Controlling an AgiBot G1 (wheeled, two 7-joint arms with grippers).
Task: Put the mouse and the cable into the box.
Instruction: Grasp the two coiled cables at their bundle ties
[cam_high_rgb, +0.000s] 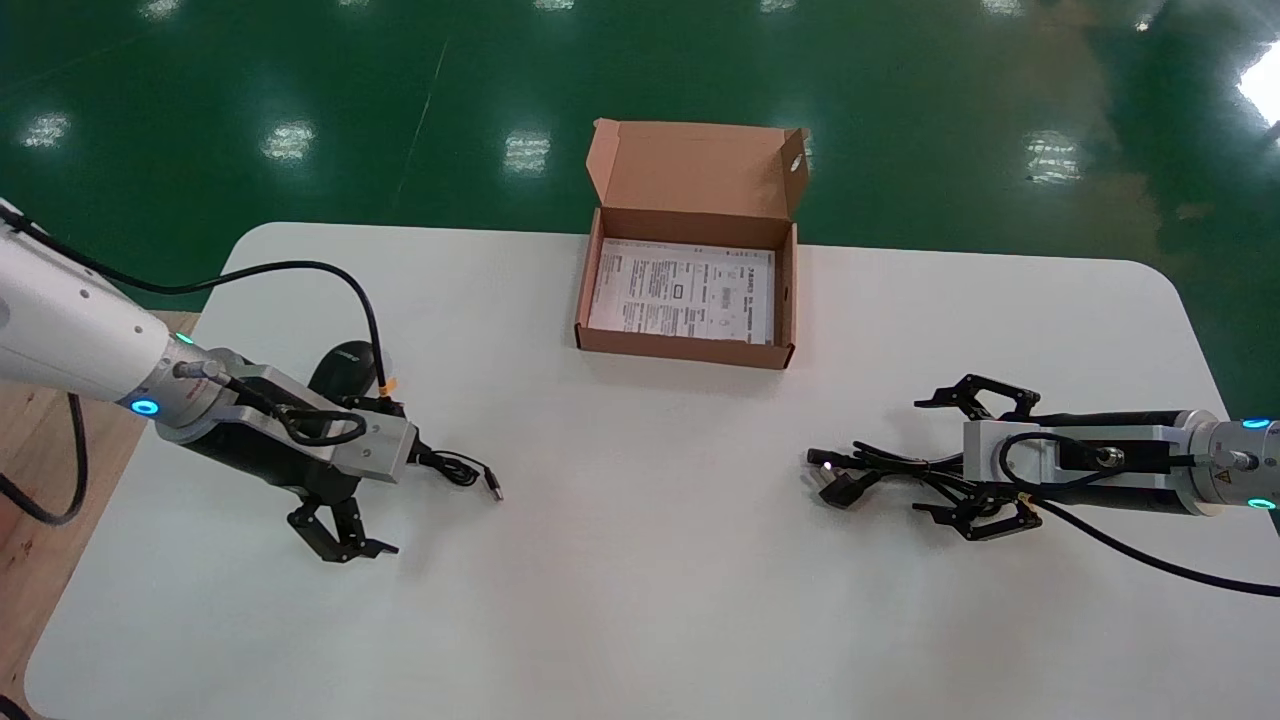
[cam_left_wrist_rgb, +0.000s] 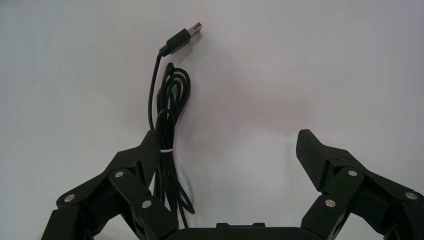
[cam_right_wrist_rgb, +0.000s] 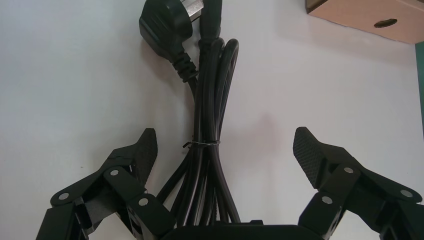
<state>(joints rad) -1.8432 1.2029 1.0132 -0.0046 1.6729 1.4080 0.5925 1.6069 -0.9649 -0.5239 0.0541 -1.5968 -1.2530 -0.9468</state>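
A black mouse (cam_high_rgb: 345, 365) lies at the table's left, partly hidden behind my left wrist. Its thin bundled cord (cam_left_wrist_rgb: 167, 125) runs out to a USB plug (cam_high_rgb: 493, 487). My left gripper (cam_high_rgb: 400, 480) is open low over the table, the cord lying along the inside of one finger (cam_left_wrist_rgb: 145, 155); the mouse itself is out of the left wrist view. On the right lies a thick black power cable (cam_high_rgb: 880, 465), tied with a wire tie, its plug (cam_right_wrist_rgb: 167, 25) farthest from the wrist. My right gripper (cam_high_rgb: 920, 457) is open and straddles that bundle (cam_right_wrist_rgb: 207, 125), fingers apart from it.
An open brown cardboard box (cam_high_rgb: 790, 300) with a printed sheet (cam_high_rgb: 685, 290) on its floor stands at the table's back centre, lid flap upright behind; one corner (cam_right_wrist_rgb: 370, 15) shows in the right wrist view. White tabletop (cam_high_rgb: 640, 520) lies between the arms. Green floor beyond.
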